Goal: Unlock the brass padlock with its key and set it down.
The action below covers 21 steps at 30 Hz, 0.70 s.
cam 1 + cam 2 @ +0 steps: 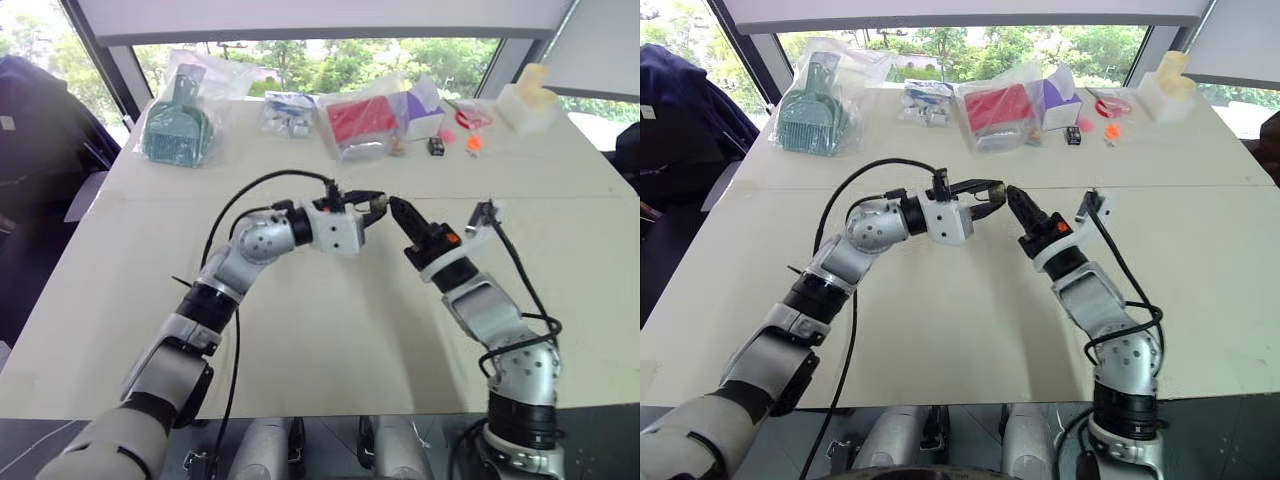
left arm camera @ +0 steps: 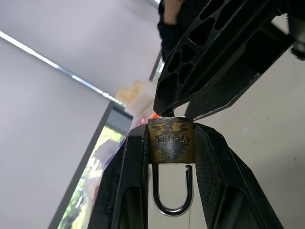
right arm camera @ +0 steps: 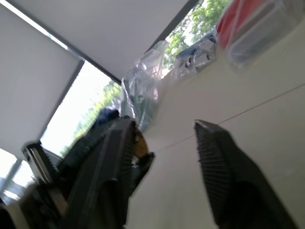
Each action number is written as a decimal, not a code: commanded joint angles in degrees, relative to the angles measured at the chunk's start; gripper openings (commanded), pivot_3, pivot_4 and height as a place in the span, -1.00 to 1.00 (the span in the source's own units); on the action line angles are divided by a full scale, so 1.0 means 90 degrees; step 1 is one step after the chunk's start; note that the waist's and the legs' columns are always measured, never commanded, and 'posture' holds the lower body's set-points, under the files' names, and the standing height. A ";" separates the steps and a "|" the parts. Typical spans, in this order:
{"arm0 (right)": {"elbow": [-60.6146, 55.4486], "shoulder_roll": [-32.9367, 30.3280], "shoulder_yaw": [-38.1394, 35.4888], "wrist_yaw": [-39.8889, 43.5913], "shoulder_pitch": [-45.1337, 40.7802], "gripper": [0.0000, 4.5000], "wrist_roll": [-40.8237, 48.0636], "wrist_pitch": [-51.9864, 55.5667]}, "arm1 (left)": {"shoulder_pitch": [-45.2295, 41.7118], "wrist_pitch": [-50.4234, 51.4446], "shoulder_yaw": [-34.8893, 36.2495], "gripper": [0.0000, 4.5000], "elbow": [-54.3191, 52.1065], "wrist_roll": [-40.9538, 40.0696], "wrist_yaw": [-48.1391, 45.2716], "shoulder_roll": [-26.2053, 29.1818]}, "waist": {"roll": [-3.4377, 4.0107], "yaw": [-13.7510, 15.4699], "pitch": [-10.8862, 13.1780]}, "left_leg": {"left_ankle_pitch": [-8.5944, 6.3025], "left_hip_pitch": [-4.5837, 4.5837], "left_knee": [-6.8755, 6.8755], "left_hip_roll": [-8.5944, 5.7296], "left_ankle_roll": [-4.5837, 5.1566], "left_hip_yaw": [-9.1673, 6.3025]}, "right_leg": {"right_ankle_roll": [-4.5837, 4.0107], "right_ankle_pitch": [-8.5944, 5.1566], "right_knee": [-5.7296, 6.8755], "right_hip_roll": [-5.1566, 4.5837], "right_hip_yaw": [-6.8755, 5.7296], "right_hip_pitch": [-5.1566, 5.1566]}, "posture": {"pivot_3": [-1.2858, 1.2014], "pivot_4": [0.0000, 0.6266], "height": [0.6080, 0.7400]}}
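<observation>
The left pincer (image 2: 171, 148) is clamping the brass padlock (image 2: 170, 140), its shackle (image 2: 172, 191) already sprung; the right pincer (image 3: 164, 157) is gaping empty, and setting down is remaining.

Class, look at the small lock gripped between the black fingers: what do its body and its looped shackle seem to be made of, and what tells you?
The small yellowish-brass padlock body looks like brass, dull and tarnished: dark mottled patches and stamped lettering on its face. Its thin silvery U-shaped shackle looks like polished steel or plated metal, judging by its bright highlights; the exact metal is uncertain.
</observation>
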 commanded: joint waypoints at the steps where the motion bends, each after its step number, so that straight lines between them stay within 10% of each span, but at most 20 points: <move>1: -0.0162 -0.0497 -0.0105 0.0617 0.0170 0.28 -0.0445 0.0025 | -0.0223 0.0241 0.0396 -0.66 -0.0059 -0.0546 -0.0169 0.0133 | -0.0001 0.0003 0.0000 | 0.0000 0.0001 0.0000 0.0001 0.0000 -0.0001 | 0.0000 0.0000 0.0000 0.0000 0.0000 0.0000 | 0.03 -0.52 0.93; 21: -0.0196 -0.0338 -0.0051 0.1469 -0.0074 0.28 0.0206 0.0480 | -0.0049 0.0214 0.0229 -0.66 -0.0575 -0.0778 -0.0572 0.0136 | -0.0001 0.0018 0.0000 | 0.0000 0.0002 0.0007 0.0003 0.0002 -0.0006 | 0.0002 0.0002 0.0001 0.0001 -0.0001 0.0007 | 0.03 -0.52 0.93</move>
